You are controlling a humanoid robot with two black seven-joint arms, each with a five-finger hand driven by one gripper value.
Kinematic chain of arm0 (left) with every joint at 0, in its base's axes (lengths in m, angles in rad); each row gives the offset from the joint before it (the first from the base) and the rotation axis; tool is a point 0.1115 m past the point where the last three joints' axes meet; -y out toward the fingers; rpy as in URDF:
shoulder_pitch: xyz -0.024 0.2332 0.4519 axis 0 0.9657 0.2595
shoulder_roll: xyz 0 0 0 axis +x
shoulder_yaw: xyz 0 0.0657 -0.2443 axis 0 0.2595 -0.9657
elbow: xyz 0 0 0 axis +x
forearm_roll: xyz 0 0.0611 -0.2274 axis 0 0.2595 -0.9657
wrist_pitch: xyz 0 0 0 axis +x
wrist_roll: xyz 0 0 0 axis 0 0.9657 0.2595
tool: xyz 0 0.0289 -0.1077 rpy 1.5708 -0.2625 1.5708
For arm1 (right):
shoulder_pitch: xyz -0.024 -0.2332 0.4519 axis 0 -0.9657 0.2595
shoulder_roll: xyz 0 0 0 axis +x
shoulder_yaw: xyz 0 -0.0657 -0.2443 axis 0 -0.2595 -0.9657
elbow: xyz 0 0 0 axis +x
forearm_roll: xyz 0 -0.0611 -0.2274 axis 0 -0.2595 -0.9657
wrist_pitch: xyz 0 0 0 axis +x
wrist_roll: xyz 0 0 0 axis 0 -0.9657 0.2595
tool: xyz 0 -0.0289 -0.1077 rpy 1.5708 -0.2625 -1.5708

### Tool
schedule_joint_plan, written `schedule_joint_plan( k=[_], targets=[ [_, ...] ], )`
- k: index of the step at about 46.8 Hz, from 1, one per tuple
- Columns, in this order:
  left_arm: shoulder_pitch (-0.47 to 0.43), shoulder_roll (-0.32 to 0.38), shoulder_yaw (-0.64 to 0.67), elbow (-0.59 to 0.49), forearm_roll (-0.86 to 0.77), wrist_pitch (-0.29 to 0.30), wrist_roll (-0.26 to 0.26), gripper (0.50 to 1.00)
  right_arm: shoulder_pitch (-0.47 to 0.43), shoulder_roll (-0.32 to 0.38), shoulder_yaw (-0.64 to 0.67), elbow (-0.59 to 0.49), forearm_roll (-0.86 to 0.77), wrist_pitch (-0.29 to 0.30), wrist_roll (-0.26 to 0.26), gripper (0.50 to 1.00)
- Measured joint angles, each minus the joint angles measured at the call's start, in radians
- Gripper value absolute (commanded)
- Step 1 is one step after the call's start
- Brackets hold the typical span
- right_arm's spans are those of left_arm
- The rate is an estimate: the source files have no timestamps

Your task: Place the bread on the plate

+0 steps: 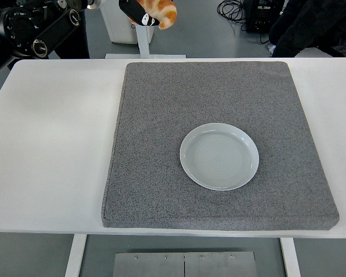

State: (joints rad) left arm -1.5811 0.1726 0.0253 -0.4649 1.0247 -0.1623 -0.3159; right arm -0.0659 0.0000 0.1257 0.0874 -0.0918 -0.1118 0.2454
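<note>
1. Left hand (139,11) sits at the top edge of the view, raised well above the table's far edge, just left of centre; fingers curled around the bread (160,11), which it grips.
2. The bread, a golden croissant, is airborne, clear of the grey mat (161,156).
3. The plate (219,156), pale and round, lies on the mat slightly toward its near-right part, nothing on it.
4. The mat covers the middle and right of the white table (52,150).
5. The black left arm (29,26) enters from the top-left corner.
</note>
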Motion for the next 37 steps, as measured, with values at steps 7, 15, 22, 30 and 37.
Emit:
schedule_joint_plan(
  k=[7,15,22,30,37],
  targets=[
    [-0.021,-0.006,-0.001,-0.056,0.000,0.001,0.001,0.500,0.000,0.000,0.000,0.000,0.000,0.000,0.000,1.000],
    [-0.043,-0.060,-0.001,-0.074,0.001,0.002,0.002,0.500,0.000,0.000,0.000,0.000,0.000,0.000,0.000,1.000],
    [-0.044,-0.127,-0.001,-0.074,0.001,0.018,0.011,0.500,0.000,0.000,0.000,0.000,0.000,0.000,0.000,1.000],
    [-0.054,-0.172,-0.001,-0.075,0.002,0.039,0.015,0.500,0.000,0.000,0.000,0.000,0.000,0.000,0.000,1.000],
    [-0.059,-0.172,-0.002,-0.078,0.001,0.064,0.015,0.500,0.000,0.000,0.000,0.000,0.000,0.000,0.000,1.000]
  ],
)
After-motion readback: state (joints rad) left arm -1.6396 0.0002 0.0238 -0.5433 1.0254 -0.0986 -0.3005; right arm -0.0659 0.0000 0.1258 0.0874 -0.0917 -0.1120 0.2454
